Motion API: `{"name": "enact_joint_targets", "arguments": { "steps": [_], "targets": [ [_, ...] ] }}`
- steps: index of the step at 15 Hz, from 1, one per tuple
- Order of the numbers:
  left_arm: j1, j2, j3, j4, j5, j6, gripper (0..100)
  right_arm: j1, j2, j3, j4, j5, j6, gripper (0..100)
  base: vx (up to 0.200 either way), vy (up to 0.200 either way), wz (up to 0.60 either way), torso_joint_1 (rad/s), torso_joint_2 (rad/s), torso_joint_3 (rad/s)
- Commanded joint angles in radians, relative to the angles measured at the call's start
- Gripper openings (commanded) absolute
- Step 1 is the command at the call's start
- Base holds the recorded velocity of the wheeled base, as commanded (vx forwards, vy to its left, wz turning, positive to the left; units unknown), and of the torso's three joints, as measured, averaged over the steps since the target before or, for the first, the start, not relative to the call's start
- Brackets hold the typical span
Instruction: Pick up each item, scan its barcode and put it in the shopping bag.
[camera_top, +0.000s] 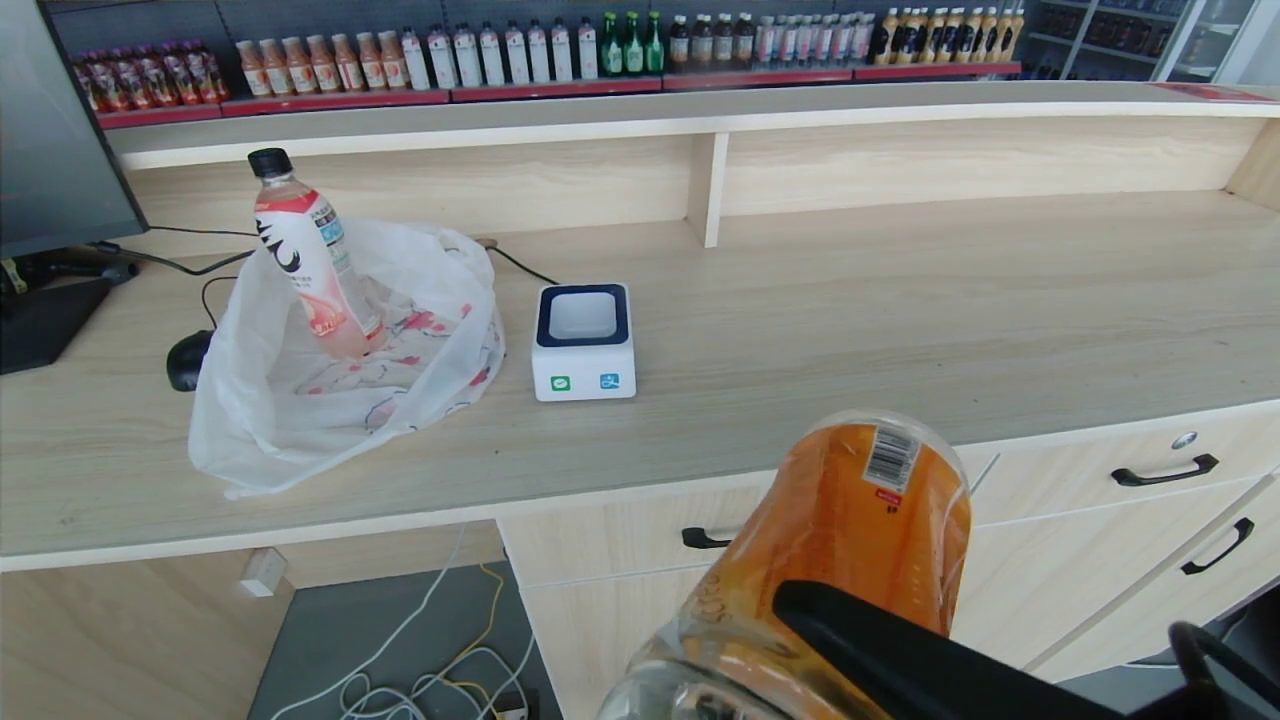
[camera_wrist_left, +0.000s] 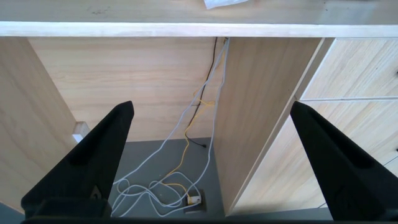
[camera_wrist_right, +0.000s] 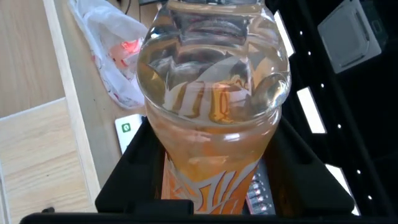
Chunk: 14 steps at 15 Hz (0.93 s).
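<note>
1. right gripper (camera_wrist_right: 211, 177) is clamped around an orange drink bottle (camera_top: 850, 520), low in the head view and right of centre. one black finger (camera_top: 900, 650) lies across the bottle's lower part.
2. the bottle is held tilted in the air in front of the drawer fronts (camera_top: 1100, 500), with its barcode (camera_top: 890, 458) turned up toward the head camera.
3. left gripper (camera_wrist_left: 214, 155) is spread wide with nothing between its fingers. it is held in front of the counter, higher than its top, with loose cables (camera_wrist_left: 180, 180) on the floor beyond it.
4. a white scanner (camera_top: 583, 340) with a dark blue rim sits on the wooden counter (camera_top: 900, 300), left of the frame's centre, apart from the held bottle.
5. the white plastic shopping bag (camera_top: 300, 420) lies open just left of the scanner. a pink drink bottle (camera_top: 310, 260) with a black cap stands tilted inside it.
6. a black mouse (camera_top: 185, 360) sits at the bag's left side, a monitor (camera_top: 50, 120) fills the upper left corner, and a shelf of bottles (camera_top: 600, 45) runs along the top.
</note>
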<state>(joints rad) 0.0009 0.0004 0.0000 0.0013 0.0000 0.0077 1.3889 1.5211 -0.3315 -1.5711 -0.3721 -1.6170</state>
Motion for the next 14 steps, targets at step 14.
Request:
{"name": "enact_joint_targets", "arguments": {
  "steps": [14],
  "targets": [
    [0.001, 0.000, 0.000, 0.000, 0.000, 0.000, 100, -0.073, 0.054, 0.000, 0.000, -0.005, 0.361, 0, 0.000, 0.000, 0.00, 0.000, 0.00, 0.000]
  ]
}}
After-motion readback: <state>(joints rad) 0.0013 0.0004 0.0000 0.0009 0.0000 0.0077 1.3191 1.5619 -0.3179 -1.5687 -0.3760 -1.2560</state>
